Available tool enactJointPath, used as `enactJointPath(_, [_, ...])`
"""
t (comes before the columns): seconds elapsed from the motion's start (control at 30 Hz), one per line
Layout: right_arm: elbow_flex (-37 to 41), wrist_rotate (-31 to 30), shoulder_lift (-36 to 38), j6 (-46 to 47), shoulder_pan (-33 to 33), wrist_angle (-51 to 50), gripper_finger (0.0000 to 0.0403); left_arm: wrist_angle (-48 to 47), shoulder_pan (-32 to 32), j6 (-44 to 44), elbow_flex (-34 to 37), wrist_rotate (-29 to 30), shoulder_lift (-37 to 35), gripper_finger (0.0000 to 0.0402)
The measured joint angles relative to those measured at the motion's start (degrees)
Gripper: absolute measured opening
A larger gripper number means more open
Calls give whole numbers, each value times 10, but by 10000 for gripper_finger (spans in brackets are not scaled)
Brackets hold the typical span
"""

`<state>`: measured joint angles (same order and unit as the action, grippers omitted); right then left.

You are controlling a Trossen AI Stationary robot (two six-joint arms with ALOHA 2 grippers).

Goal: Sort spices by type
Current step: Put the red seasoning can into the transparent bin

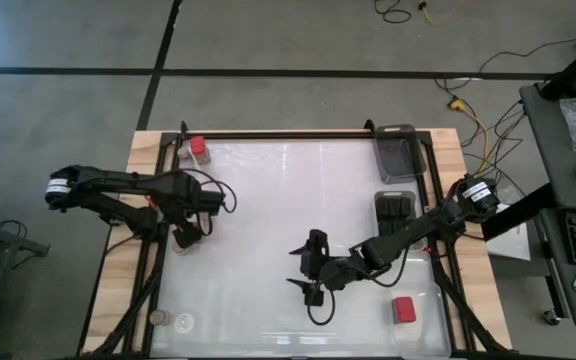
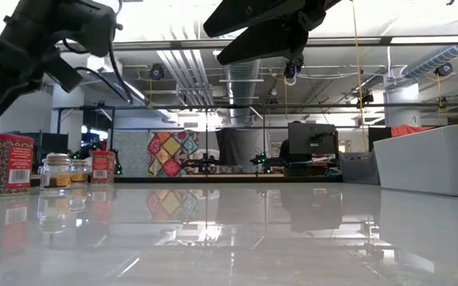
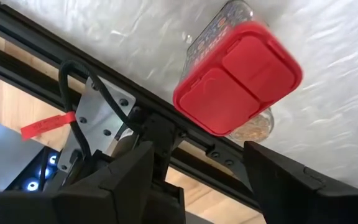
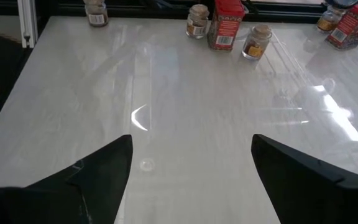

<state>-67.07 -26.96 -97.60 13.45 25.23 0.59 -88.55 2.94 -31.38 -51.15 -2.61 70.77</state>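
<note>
My left gripper [image 1: 186, 238] hangs open at the table's left side, pointing steeply down. Right below it a red-lidded spice tin [image 3: 238, 78] stands on the table, with a clear round jar [image 3: 253, 124] on one side and another [image 3: 229, 15] on the other. The fingers stand above the tin, clear of it. My right gripper [image 1: 306, 272] is open over the table's middle, with nothing between its fingers. More red tins stand at the far left [image 1: 199, 148] and the near right [image 1: 403, 310]. Dark blocks [image 1: 393, 208] sit at the right, and a small jar [image 1: 158, 318] at the near left.
A grey tray [image 1: 396, 152] stands at the far right corner. Black frame rails [image 3: 104, 81] run along the table's left edge, close to my left gripper. White tabletop [image 4: 185, 93] lies bare between the two arms.
</note>
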Motion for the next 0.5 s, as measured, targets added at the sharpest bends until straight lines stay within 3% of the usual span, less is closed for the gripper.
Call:
enactJointPath(0.3, [0,0,0,0,0,-1,318,-2,0,-6,38,-13,11,229])
enactJointPath(0.5, [0,0,0,9,0,-3,329,-4,0,36,44,-13,33,165])
